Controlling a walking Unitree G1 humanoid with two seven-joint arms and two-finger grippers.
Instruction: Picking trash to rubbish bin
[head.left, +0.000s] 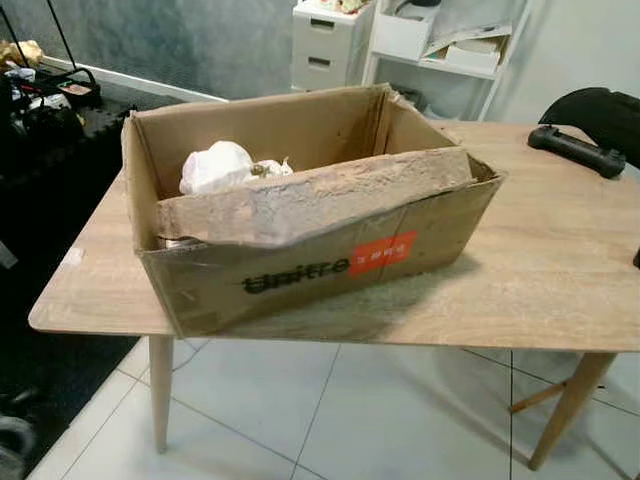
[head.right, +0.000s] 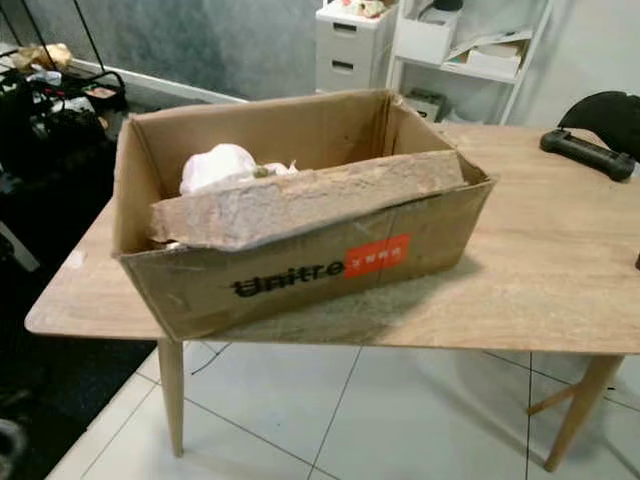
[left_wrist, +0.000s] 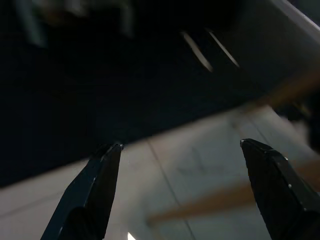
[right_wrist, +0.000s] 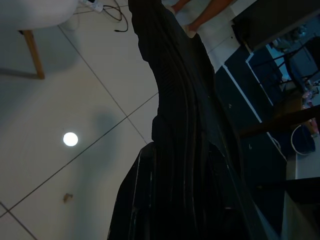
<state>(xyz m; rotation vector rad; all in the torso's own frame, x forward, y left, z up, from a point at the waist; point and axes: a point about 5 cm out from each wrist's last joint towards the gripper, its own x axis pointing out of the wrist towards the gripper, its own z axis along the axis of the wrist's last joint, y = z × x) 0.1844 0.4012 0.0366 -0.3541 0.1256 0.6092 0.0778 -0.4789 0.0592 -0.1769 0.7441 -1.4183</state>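
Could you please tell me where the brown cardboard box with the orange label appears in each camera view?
Left eye view: brown cardboard box sits centre-left on the light wooden table.
Right eye view: same box, slightly further left.
Wrist views: box not visible.
Shared landmark: orange label.

White trash (head.left: 218, 166) partly hidden behind box flap (head.left: 315, 196), black controller (head.left: 578, 150) near frame edge, left wrist view blurred

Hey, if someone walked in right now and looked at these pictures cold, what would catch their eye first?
Most likely the big cardboard box on the wooden table, with its front flap folded inward and crumpled white paper inside at the back left. Next, the black controller at the table's far right. Down low, the left gripper hangs open over the tiled floor, while the right gripper grips a black bag.
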